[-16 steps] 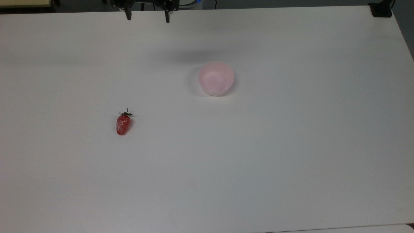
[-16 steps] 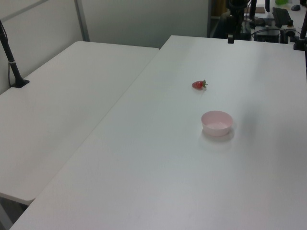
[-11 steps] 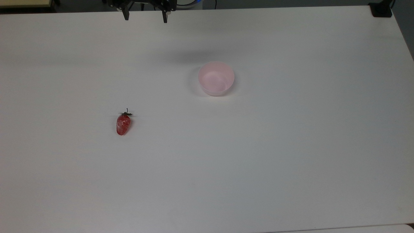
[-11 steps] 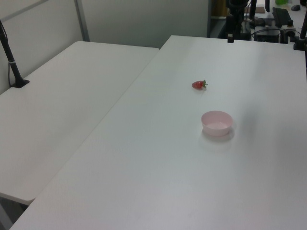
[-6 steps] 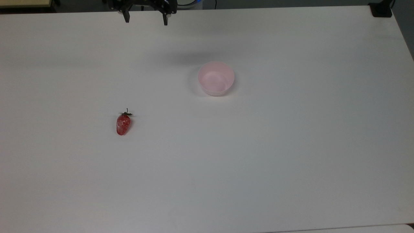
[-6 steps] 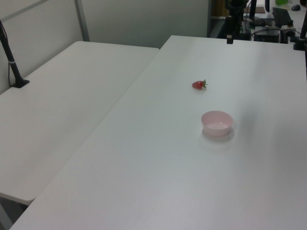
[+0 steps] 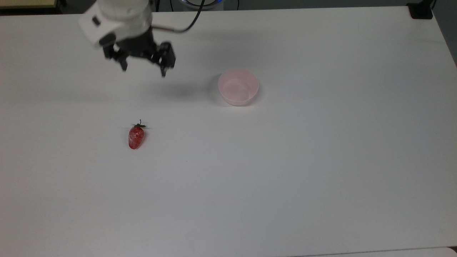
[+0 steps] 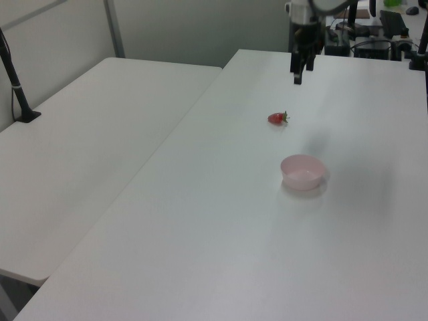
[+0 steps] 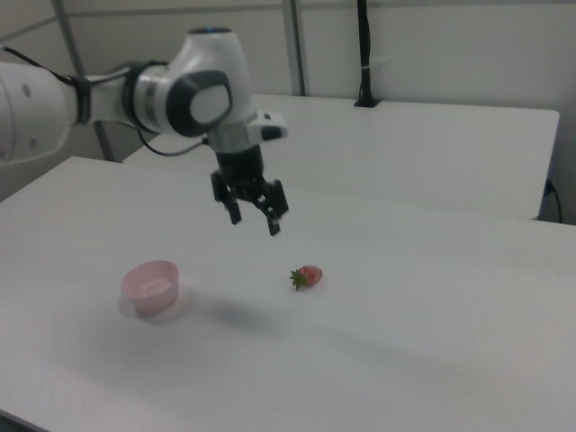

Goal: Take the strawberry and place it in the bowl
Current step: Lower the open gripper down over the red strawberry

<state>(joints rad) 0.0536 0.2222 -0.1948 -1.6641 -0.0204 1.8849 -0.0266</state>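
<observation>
While fingers spread, pincer (image 7: 144, 72) hangs above table (image 7: 285, 178).

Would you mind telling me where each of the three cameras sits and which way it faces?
Top view: high above, looking down on the table; the gripper and wrist show.
Left view: raised at one table end, looking along it to the gripper.
Right view: lower, at the table's side, facing the arm and gripper.
All three share the strawberry and bowl.
</observation>
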